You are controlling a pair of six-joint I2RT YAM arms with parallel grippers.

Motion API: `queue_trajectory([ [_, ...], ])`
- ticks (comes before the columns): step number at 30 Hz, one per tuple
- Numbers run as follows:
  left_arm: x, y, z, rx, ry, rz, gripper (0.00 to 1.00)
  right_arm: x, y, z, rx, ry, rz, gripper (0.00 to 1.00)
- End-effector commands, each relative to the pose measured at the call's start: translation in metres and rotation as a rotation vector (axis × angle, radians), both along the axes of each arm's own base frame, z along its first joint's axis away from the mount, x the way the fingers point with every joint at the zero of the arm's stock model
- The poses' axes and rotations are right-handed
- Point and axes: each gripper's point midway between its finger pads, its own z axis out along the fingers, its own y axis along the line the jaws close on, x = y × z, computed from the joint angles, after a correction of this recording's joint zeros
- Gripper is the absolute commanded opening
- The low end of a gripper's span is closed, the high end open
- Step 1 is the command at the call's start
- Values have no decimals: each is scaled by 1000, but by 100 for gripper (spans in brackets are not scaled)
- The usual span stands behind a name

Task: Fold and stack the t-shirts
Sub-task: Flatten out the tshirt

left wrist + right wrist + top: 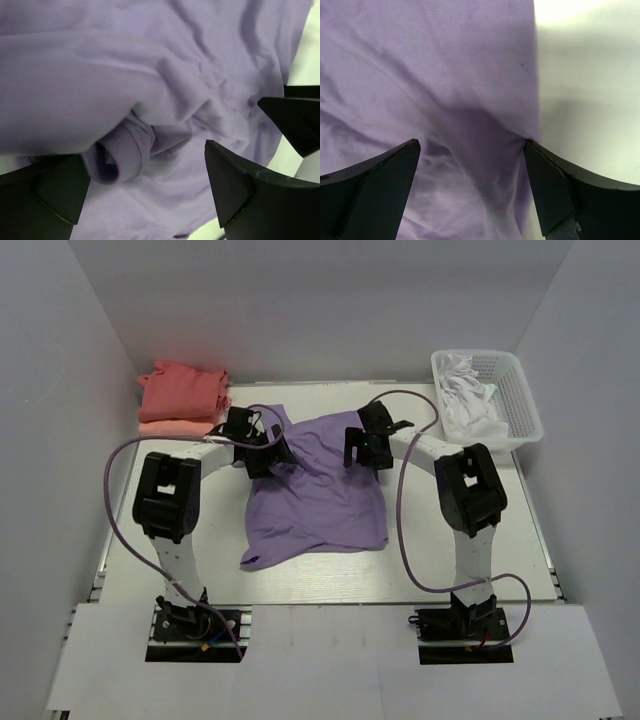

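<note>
With left pincer (141,155) and right pincer (471,143) gaping apart over the lavender t-shirt (320,502), each should bite a far corner evenly before folding.

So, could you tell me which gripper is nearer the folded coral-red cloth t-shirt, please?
Left. The left gripper is just beside the folded coral-red cloth t-shirt, to its right; the right gripper is farther right, across the lavender-purple cloth t-shirt.

Purple tee (320,490) crumpled, mid-table.
</note>
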Motion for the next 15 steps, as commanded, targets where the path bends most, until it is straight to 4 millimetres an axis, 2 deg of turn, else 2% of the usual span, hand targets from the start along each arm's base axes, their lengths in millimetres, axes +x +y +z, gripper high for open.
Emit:
queue_trajectory([
  [1, 18, 13, -43, 110, 61, -13, 100, 27, -21, -10, -116, 3, -73, 90],
  [2, 26, 12, -42, 114, 49, -23, 100, 39, -24, -19, -128, 7, -91, 90],
  [3, 34, 12, -40, 128, 38, -25, 100, 42, -26, -20, -133, 15, -99, 90],
  [4, 47, 11, -31, 134, 29, -20, 100, 57, -32, -17, -132, 14, -121, 90],
  [6, 61, 12, -16, 151, -6, -13, 100, 76, -33, 3, -112, -31, -136, 90],
  [7, 72, 10, -3, 148, -48, -18, 100, 82, -33, 19, -97, -70, -126, 90],
  [8, 76, 9, 6, 149, -68, -25, 100, 85, -33, 27, -88, -89, -123, 90],
  [9, 82, 3, 28, 138, -119, -30, 100, 86, -34, 34, -91, -108, -91, 90],
  [10, 81, 4, 37, 142, -135, -39, 100, 89, -32, 64, -67, -170, -85, 90],
  [11, 80, -1, 49, 142, -165, -57, 100, 89, -32, 74, -67, -193, -74, 90],
  [12, 77, -2, 63, 128, -183, -62, 100, 81, -34, 72, -75, -187, -69, 90],
  [13, 67, 0, 83, 121, -215, -60, 100, 77, -33, 107, -43, -251, -62, 90],
  [14, 60, 6, 91, 136, -229, -45, 100, 69, -39, 102, -48, -235, -67, 90],
  [15, 51, 12, 96, 153, -238, -30, 100, 62, -37, 105, -33, -236, -57, 90],
])
